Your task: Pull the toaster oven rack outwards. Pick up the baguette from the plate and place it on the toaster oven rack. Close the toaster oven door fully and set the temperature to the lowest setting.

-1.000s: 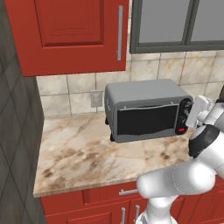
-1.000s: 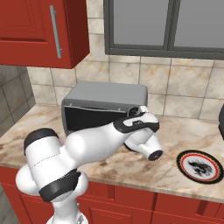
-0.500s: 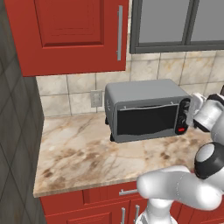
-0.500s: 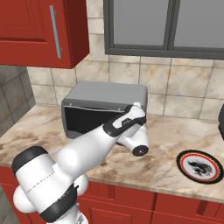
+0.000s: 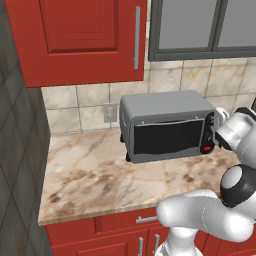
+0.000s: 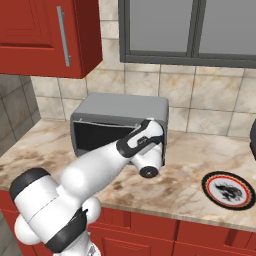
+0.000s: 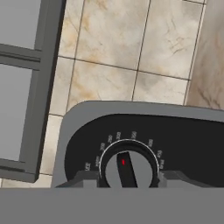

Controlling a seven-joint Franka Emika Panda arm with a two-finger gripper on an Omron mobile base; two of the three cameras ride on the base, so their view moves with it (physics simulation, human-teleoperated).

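Gripper apparently straddling knob; plate aside.

A home kitchen. Red cabinets hang over a marble counter with a tiled wall behind. A toaster oven stands on the counter.

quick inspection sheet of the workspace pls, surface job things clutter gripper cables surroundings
surface: marbled counter, bare in front of the oven
job's things: toaster oven by the tile wall, toaster oven door shut; temperature knob with red mark seen close in the hand view; plate right of the oven carries no baguette
clutter: nothing seen
grippers: gripper at the knob, fingertips either side of it; contact cannot be told
cables: nothing seen; wall outlet left of the oven
surroundings: red cabinets, grey-framed window
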